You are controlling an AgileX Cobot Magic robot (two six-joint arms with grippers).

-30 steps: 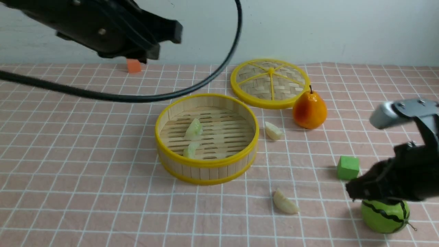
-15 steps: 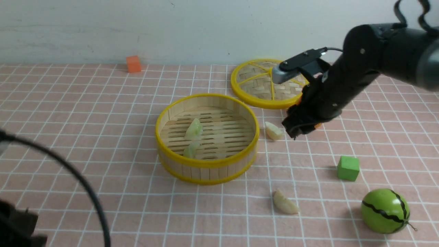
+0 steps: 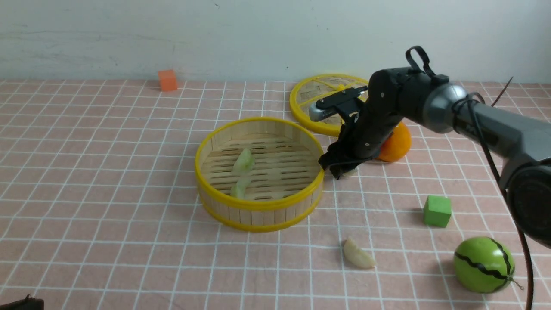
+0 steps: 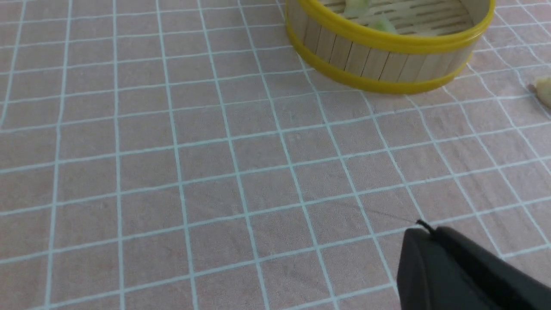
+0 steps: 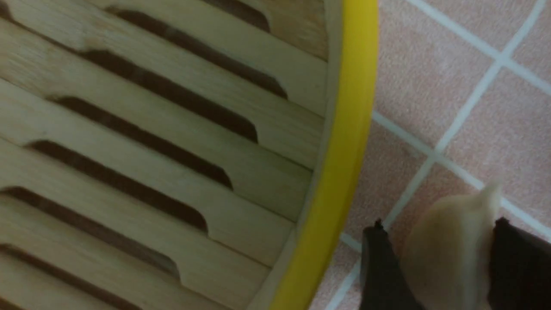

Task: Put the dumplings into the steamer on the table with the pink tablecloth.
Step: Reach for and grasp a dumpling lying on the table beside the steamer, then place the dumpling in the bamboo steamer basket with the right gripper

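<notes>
Item: right end effector (image 3: 340, 170) closing on a cream-white crescent dumpling (image 5: 456, 224).
My fingers (image 5: 379, 275) touch both its sides. It lies on the pink grid-cloth counter (image 3: 129, 193), just outside the round bamboo steamer (image 3: 258, 206). Half a second ago I hung apart, to its right. The front view nearly hides it; my wrist view shows it.
</notes>
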